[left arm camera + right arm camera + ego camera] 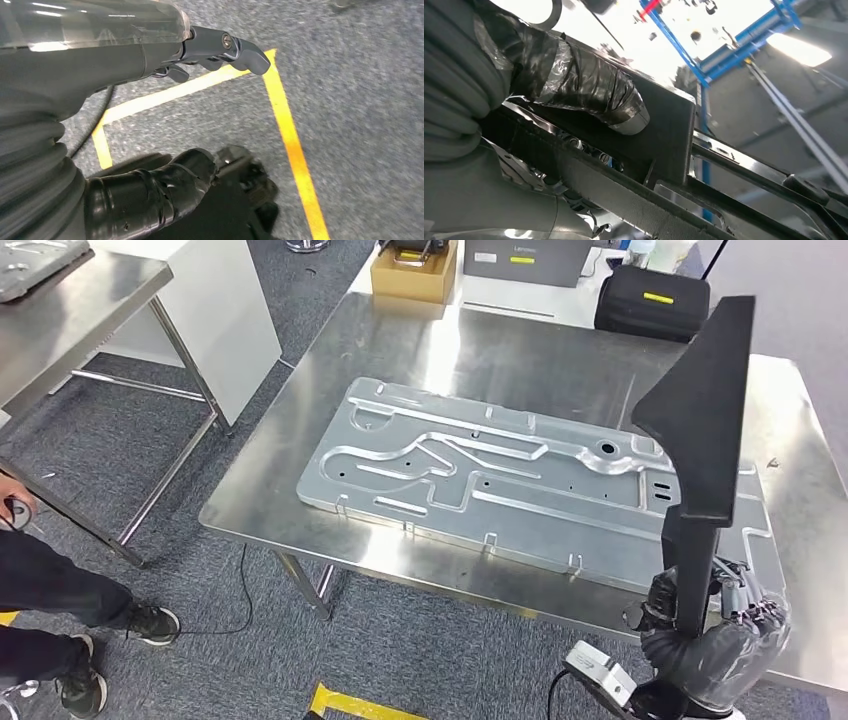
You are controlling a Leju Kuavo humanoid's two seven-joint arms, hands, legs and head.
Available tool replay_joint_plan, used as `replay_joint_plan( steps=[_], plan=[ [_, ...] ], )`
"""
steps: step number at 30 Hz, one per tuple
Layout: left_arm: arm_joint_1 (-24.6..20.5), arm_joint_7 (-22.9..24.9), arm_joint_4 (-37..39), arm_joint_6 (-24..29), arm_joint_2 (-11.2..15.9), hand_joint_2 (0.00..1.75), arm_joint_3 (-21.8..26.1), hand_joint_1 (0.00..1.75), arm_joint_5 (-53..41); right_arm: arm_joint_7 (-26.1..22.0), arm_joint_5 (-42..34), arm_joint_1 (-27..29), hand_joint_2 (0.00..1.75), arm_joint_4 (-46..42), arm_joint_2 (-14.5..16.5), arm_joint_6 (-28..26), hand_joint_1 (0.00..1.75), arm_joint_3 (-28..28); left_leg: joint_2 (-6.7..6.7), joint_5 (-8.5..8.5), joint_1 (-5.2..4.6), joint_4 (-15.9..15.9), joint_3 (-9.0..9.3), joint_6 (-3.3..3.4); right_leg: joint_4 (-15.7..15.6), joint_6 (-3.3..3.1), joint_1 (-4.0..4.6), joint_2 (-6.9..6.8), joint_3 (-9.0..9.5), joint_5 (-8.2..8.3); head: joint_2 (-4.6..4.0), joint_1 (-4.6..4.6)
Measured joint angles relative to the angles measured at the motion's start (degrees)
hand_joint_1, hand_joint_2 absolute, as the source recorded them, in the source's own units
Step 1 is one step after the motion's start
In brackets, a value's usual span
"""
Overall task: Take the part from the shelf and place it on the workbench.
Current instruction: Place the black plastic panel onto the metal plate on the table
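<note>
Black part, silver workbench w/ grey stamped panel

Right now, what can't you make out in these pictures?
- Head view: the black part covers part of the stamped metal panel.
- Head view: the right robot hand is cut off by the bottom edge.

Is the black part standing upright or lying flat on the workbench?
Upright: the black part rises vertically from the right robot hand, above the workbench edge, not lying flat.
</note>
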Motion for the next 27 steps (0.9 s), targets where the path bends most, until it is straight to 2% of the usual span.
replay_joint_plan(
  steps=[2,3,4,5,6,7,9,11,13,15,18,19,20,21,23,24,25,27],
  plan=[
    [-0.2,-0.1,0.0,-0.8,0.0,1.75,-0.3,0.00,-0.4,0.0,0.3,-1.2,1.75,0.0,-0.2,0.0,1.71,0.1,0.15,0.10,-0.01,-0.2,0.17,0.38,6.6,0.32,-0.15,-0.01,-3.26,-3.17,0.00,0.03],
    [-0.2,-0.2,0.0,-1.1,0.0,1.75,-0.5,0.00,-0.6,0.1,0.4,-1.7,1.75,0.0,-0.4,0.0,1.70,0.1,0.16,0.06,-0.04,-0.2,0.18,0.43,9.9,0.45,-0.20,-0.02,-4.99,-4.19,0.00,0.03],
    [-0.2,-0.2,0.0,-1.4,0.0,1.75,-0.7,0.00,-0.8,0.4,0.6,-2.3,1.75,0.0,-0.7,0.0,1.68,0.1,0.14,0.01,-0.06,-0.1,0.19,0.46,11.9,0.57,-0.25,-0.03,-6.20,-4.38,0.00,0.03],
    [-0.2,-0.2,0.0,-1.7,0.0,1.75,-0.9,0.00,-0.9,1.1,0.9,-3.0,1.75,0.0,-1.0,0.0,1.68,0.1,0.11,-0.05,-0.06,0.0,0.22,0.44,11.9,0.63,-0.31,-0.03,-6.47,-3.45,0.00,0.03],
    [-0.2,-0.1,0.0,-2.0,0.0,1.75,-1.1,0.00,-1.1,2.1,1.6,-4.1,1.75,0.0,-1.5,0.0,1.69,0.3,0.07,-0.15,-0.06,0.1,0.28,0.41,9.8,0.62,-0.37,-0.04,-5.66,-1.58,0.00,0.03],
    [-0.3,0.0,0.0,-2.2,0.0,1.75,-1.2,0.00,-1.3,3.5,2.6,-5.3,1.75,0.1,-2.1,0.0,1.70,0.6,0.04,-0.28,-0.06,0.2,0.34,0.31,6.1,0.53,-0.41,-0.04,-4.08,0.69,0.00,0.04],
    [-0.5,0.5,0.0,-2.3,-0.1,0.87,-1.5,0.00,-1.6,6.5,5.7,-8.2,1.75,0.6,-3.4,0.0,1.70,1.5,0.03,-0.57,-0.30,0.6,0.31,-0.06,-0.5,0.19,-0.24,-0.01,-1.17,3.37,0.00,0.02],
    [-0.9,1.1,0.0,-2.3,-0.2,0.00,-1.8,0.00,-1.8,9.6,10.7,-11.2,1.75,1.8,-4.7,0.0,1.71,2.8,0.05,-0.60,-0.50,0.6,0.13,-0.61,-2.8,-0.19,0.02,0.08,-0.36,3.58,0.00,-0.02],
    [-1.3,1.8,0.0,-2.3,-0.3,0.00,-2.2,0.00,-2.2,12.7,17.0,-14.2,1.75,3.6,-5.9,0.0,1.72,3.8,0.05,-0.66,-0.48,0.7,0.03,-1.16,-3.2,-0.67,-0.19,0.12,-0.36,3.82,0.00,-0.02],
    [-1.6,2.4,0.0,-2.4,-0.3,0.00,-2.7,0.00,-2.8,16.0,23.8,-17.6,1.75,5.8,-7.0,0.0,1.71,4.6,0.03,-2.29,-0.41,3.1,-1.08,-1.69,-3.5,-1.25,-0.52,0.04,-0.27,4.08,0.00,-0.08],
    [-1.9,3.1,0.0,-2.6,-0.4,0.00,-3.4,0.00,-3.5,20.6,32.3,-22.6,1.75,9.7,-9.0,0.0,1.71,5.9,0.03,-7.02,-0.07,13.6,-6.15,-2.31,-3.6,-1.66,-0.51,-0.11,-0.31,4.16,0.00,-0.16],
    [-1.9,3.2,0.0,-2.6,-0.4,0.00,-3.7,0.00,-3.6,21.9,34.5,-23.8,1.75,11.0,-9.7,0.0,1.71,6.3,0.04,-7.55,0.05,16.2,-7.52,-2.46,-3.6,-1.67,-0.50,-0.16,-0.31,4.15,0.00,-0.15],
    [-1.9,3.3,0.0,-2.7,-0.4,0.00,-3.9,0.00,-3.8,23.5,36.3,-24.9,1.75,12.2,-10.4,0.0,1.71,6.8,0.04,-6.87,0.16,16.6,-7.94,-2.56,-3.6,-1.66,-0.51,-0.19,-0.30,4.13,0.00,-0.15],
    [-2.0,3.5,0.0,-2.8,-0.4,0.00,-4.1,0.00,-3.9,25.7,37.8,-26.1,1.75,13.6,-11.2,0.0,1.71,7.5,0.05,-5.19,0.26,14.8,-7.31,-2.57,-3.5,-1.62,-0.53,-0.19,-0.27,4.10,0.00,-0.16],
    [-2.2,3.7,0.0,-3.0,-0.4,0.00,-4.4,0.00,-4.1,32.0,39.5,-29.4,1.75,16.7,-13.7,0.2,1.69,10.1,0.08,-1.09,0.39,7.4,-4.24,-2.43,-3.3,-1.36,-0.53,-0.13,-0.24,3.96,0.00,-0.15],
    [-2.4,3.9,0.0,-3.0,-0.4,0.00,-4.6,0.00,-4.1,35.9,39.6,-31.6,1.75,18.7,-15.5,0.6,1.69,12.1,0.06,0.04,0.35,4.2,-2.91,-2.30,-3.1,-1.11,-0.46,-0.08,-0.35,3.89,0.00,-0.14],
    [-2.6,4.0,0.0,-3.1,-0.5,0.00,-4.9,0.00,-4.2,40.2,39.7,-34.0,1.75,20.8,-17.5,1.1,1.68,14.7,0.04,0.52,0.28,2.3,-2.20,-2.13,-3.0,-0.78,-0.39,-0.05,-0.53,3.90,0.00,-0.11],
    [-2.8,4.4,0.0,-3.1,-0.5,0.00,-5.3,0.00,-4.2,49.5,39.7,-39.2,1.75,25.7,-21.5,2.5,1.69,22.0,-0.02,0.53,0.06,1.3,-2.07,-1.68,-3.0,-0.05,-0.37,0.02,-0.90,4.13,0.00,-0.08]
  ],
)
